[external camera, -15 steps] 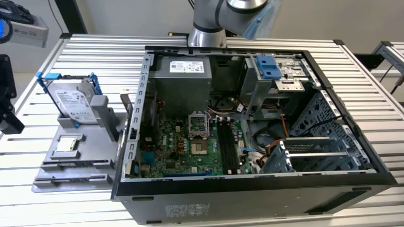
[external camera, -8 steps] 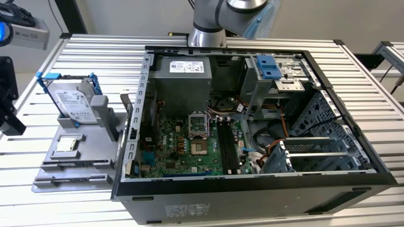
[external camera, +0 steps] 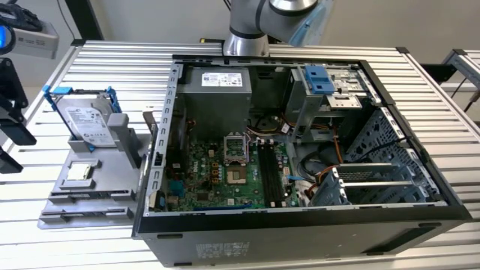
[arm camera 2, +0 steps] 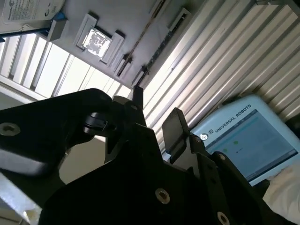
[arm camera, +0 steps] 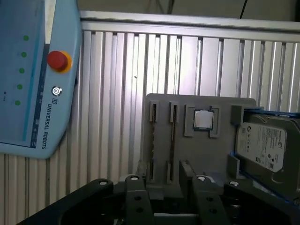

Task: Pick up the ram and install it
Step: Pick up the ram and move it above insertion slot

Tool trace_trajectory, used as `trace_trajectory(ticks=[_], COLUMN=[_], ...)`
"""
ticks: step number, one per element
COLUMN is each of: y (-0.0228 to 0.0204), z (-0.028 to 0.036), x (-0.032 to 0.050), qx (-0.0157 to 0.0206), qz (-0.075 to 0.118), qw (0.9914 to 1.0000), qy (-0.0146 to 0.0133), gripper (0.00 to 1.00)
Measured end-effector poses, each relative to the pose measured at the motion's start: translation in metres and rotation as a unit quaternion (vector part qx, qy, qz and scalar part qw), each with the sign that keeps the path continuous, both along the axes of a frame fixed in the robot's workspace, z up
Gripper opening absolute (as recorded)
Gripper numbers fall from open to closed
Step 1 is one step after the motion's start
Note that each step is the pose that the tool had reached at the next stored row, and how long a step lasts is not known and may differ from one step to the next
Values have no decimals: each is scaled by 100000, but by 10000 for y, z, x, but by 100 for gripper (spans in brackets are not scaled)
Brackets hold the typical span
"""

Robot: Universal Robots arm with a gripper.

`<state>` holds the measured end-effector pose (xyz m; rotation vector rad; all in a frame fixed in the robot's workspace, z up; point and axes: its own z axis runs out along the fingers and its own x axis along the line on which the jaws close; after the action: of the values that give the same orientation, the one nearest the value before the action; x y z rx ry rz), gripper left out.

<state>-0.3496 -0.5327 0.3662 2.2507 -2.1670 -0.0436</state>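
Observation:
A thin dark strip (arm camera: 172,140) runs edge-on along one groove of the grey fixture (arm camera: 220,154); it seems to be the ram, though its blue face is hidden. My gripper (arm camera: 168,187) hovers over the fixture's near end, open, with nothing between its black fingers (arm camera: 134,183). In the second wrist view the gripper (arm camera 2: 154,112) also stands apart from the fixture (arm camera 2: 117,23). In the exterior view the gripper (external camera: 10,129) hangs at the left edge, beside the fixture (external camera: 82,194). The black slots (external camera: 271,171) lie on the motherboard inside the open case.
On the fixture stand a silver hard drive in blue brackets (external camera: 89,121) and a square processor chip (arm camera: 204,119). A light blue teach pendant (arm camera: 37,75) with a red button lies on the ribbed table. The open computer case (external camera: 300,225) takes up the exterior view's right.

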Motion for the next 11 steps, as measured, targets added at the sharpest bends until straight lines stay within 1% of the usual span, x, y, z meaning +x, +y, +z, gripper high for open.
trace_trajectory(ticks=[2,4,9,11], y=[0,1,3,8], z=[-5,-37,-108,-128], x=[0,0,0,0], qx=[-8,21,29,24], qz=[0,-257,-2689,-3252], qw=[100000,100000,99964,99947], qy=[-43,-50,-61,-60], gripper=[100,100,100,100])
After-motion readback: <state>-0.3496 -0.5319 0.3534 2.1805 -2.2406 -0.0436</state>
